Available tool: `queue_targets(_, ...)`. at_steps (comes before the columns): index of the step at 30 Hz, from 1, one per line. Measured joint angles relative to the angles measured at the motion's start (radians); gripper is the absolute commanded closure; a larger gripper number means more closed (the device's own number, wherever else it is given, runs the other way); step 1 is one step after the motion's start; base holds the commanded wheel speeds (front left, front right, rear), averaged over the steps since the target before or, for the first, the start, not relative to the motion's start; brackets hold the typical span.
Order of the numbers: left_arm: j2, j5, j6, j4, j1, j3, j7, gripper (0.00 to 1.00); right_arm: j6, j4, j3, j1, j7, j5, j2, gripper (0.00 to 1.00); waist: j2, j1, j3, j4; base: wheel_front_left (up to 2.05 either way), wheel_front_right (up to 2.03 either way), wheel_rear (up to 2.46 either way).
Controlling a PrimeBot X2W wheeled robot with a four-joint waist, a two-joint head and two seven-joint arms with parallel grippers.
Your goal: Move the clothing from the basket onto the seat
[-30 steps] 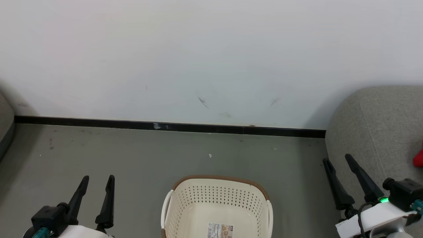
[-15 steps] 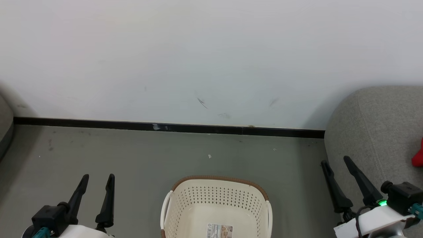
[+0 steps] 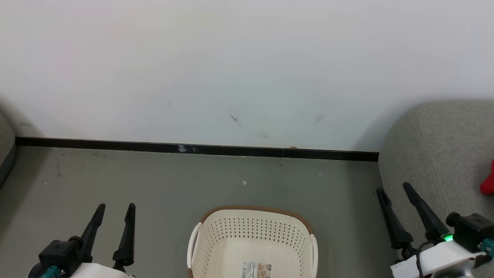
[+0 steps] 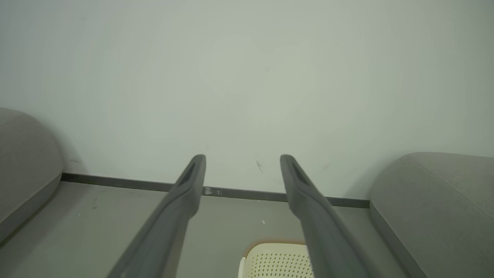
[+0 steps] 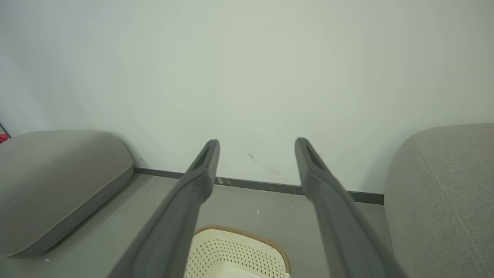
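Hardly anything had moved in the last second: the right gripper (image 3: pixel 393 187) had shifted slightly, and the left gripper (image 3: pixel 116 205) had stayed where it was. Both grippers were spread wide and held nothing, with bare air between their long dark fingers.

The basket (image 3: pixel 256 207) stood on the grey floor (image 3: pixel 154 181) between the two grippers, well apart from each and closer to the robot than their fingertips. Its brown rim and perforated cream wall were in view, and a label sticker (image 3: pixel 256 269) lay on its floor. In the right wrist view the basket sat below and between that gripper's fingers. In the left wrist view only its far rim peeked out beside the right-hand finger.

The seat (image 3: pixel 436 154) rose just to the right of the right gripper, whose fingers stood against its rounded left edge in the head view. Whether they touched the fabric could not be told. A small red piece of the clothing (image 3: pixel 488 181) lay on the seat, further right of that gripper and clear of it, cut off by the picture's edge.

Ahead of both grippers, a black skirting strip (image 3: pixel 193 148) ran along the foot of a pale wall (image 3: pixel 231 58). A second grey cushion (image 5: pixel 58 173) lay far to the left of the left gripper.
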Motion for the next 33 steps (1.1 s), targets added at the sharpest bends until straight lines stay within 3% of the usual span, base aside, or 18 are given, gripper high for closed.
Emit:
queue_targets(16, -0.011, 0.013, -0.029, 0.011, 0.001, 0.007, 0.000, 0.00, 0.000, -0.002, -0.005, 0.000, 0.000, -0.002, 0.005, 0.00, 0.0000, 0.0000, 0.001, -0.002, 0.00, 0.00, 0.00)
queue_targets(17, -0.013, 0.013, -0.035, 0.013, 0.001, 0.006, 0.000, 1.00, 0.000, -0.001, -0.005, 0.000, 0.000, -0.002, 0.006, 1.00, 0.0000, 0.0000, 0.001, -0.002, 0.00, 0.00, 0.00)
queue_targets(24, -0.068, 0.004, -0.035, 0.076, 0.041, -0.019, 0.003, 1.00, 0.000, 0.063, 0.011, 0.052, 0.002, 0.004, 0.040, 1.00, 0.0000, 0.0000, 0.001, -0.002, 0.00, 0.00, 0.00)
queue_targets(33, -0.074, -0.079, -0.043, 0.081, 0.042, 0.000, 0.027, 1.00, 0.000, 0.061, 0.015, 0.055, 0.004, 0.087, 0.043, 1.00, 0.0000, 0.0000, 0.003, -0.003, 0.00, 0.00, 0.00)
